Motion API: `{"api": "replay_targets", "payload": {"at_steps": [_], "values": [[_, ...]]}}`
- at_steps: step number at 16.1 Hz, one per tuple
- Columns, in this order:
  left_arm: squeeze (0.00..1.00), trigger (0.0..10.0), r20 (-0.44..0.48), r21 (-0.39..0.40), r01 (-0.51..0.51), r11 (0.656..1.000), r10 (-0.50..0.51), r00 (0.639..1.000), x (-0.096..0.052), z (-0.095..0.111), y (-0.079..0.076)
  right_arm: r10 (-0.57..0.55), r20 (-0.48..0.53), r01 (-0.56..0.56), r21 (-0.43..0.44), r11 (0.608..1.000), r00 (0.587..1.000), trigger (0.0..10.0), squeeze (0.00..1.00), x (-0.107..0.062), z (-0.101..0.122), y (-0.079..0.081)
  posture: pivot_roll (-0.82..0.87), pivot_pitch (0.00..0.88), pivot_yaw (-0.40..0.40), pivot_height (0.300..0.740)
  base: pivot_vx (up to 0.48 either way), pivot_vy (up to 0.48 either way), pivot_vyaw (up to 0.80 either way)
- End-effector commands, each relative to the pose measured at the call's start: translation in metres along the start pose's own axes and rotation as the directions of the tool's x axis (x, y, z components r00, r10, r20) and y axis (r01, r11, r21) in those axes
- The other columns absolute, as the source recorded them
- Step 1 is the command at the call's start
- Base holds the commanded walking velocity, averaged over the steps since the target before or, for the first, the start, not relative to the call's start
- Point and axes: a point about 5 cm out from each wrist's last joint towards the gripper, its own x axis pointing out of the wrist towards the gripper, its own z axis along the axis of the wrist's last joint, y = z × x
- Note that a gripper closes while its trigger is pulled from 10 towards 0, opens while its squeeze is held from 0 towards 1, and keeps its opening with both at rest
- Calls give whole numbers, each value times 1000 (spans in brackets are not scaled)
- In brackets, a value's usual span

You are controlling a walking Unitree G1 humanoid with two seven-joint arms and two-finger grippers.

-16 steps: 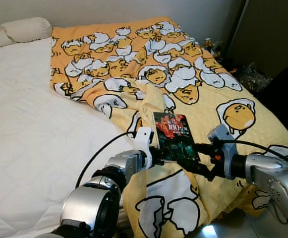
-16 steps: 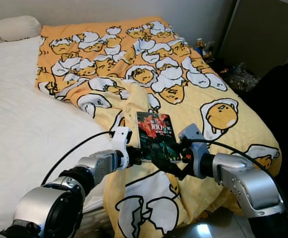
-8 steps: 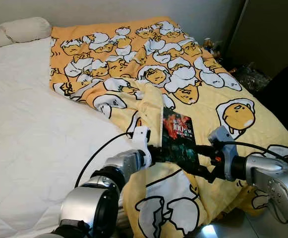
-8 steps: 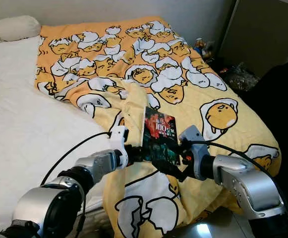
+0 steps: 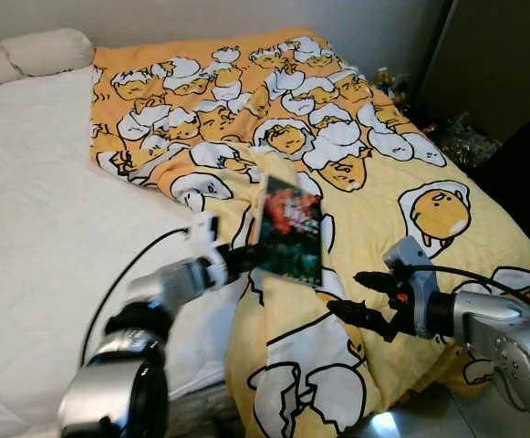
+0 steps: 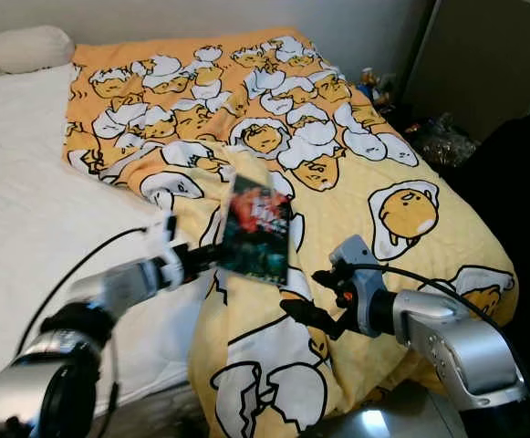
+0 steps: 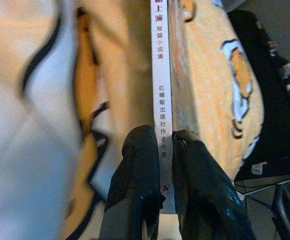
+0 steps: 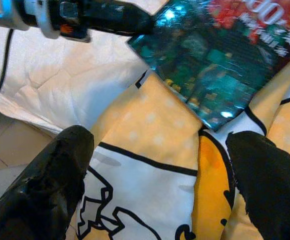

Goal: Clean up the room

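Fingers of the right gripper (image 5: 356, 294) stand spread wide and empty, low over the yellow egg-print blanket (image 5: 365, 182) at the near edge of the bed (image 5: 36, 228); just beyond and to the left, the left gripper (image 5: 244, 259) pinches the book (image 5: 290, 228) by its spine edge, both black fingertips (image 7: 137, 150) pressed against the white spine, the dark cover lifted clear of the blanket and tilted; farther off, the blanket runs up to the wall, with a pillow (image 5: 46, 50) at the far left corner and clutter (image 5: 465, 141) on the floor to the right; the step in hand looks like carrying the book away, so the pinch should stay firm and the swing slow, since a grip on one edge lets the book pivot or slip.
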Motion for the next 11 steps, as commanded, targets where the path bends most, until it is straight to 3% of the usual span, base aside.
{"api": "replay_targets", "payload": {"at_steps": [1,5,6,7,8,11], "values": [[0,0,17,19,10,1000,-11,1000,-4,8,-2,-7,4,7,-5,1000,1000,10000,0,-4,1,0,-249,0,57,740,0,0,0],[0,0,-121,44,-33,998,38,992,1,-21,-3,9,-24,-10,-21,1000,1000,10000,0,-1,-2,0,-233,0,36,740,0,0,0],[0,3529,-133,59,-33,998,41,990,2,-22,-3,10,-25,-11,-21,1000,1000,10000,0,-1,-2,0,-233,0,35,740,0,0,0],[631,10000,-152,105,-48,993,64,986,2,-23,-2,12,-25,-12,-22,1000,1000,10000,0,0,-2,0,-229,0,32,740,0,0,0],[1000,10000,-158,147,-55,988,78,984,2,-23,-1,12,-26,-12,-23,1000,1000,10000,0,0,-1,-1,-229,0,33,740,0,0,0],[1000,10000,-236,297,16,955,57,970,1,-24,-1,11,-20,-12,-25,1000,1000,10000,0,0,0,-2,-227,0,33,740,0,0,0]]}}
